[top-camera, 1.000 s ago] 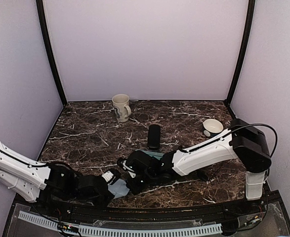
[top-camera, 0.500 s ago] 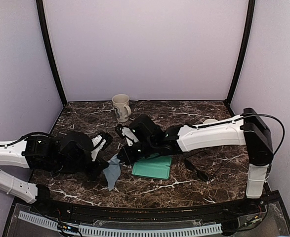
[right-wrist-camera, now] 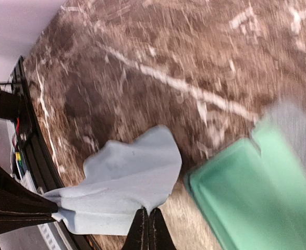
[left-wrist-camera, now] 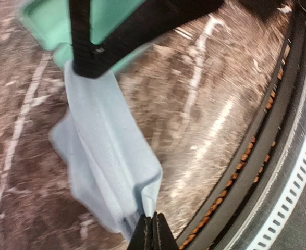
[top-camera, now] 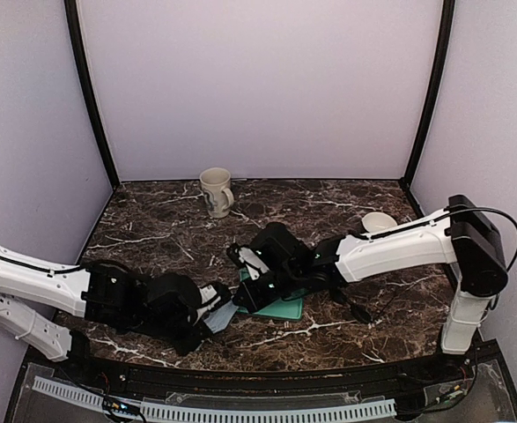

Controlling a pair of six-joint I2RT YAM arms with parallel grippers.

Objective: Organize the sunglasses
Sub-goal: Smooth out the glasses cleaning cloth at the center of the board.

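Nearest me, at 6 o'clock, the black rail (top-camera: 267, 379) is running along the table's front edge. Just past it, at abt 7 o'clock from table centre, the left gripper (left-wrist-camera: 153, 233) is lying low over the marble table (top-camera: 152, 238). Its tips are pressed tight together and pinching one corner of a pale blue cloth (left-wrist-camera: 106, 156). The cloth is stretching toward 1 o'clock, where the right gripper (right-wrist-camera: 147, 227) is clamping its other edge, tips likewise closed w/ no gap. So both claws are gripping the same cloth, w/ the middle sagging between them.

The right gripper is sitting at the 9 o'clock end of a green case (top-camera: 286, 307), which is lying open and flat near table centre. At the case's 3 o'clock, partly under the right arm, one pair of sunglasses (top-camera: 358, 312) is lying on the marble: thin dark frame, touching neither claw. 2nd pair: can't tell where.

Farther back, a small white bowl (top-camera: 380, 222) is sitting at 2 o'clock and a cream mug (top-camera: 216, 191) is standing upright at 11 o'clock near the back wall.
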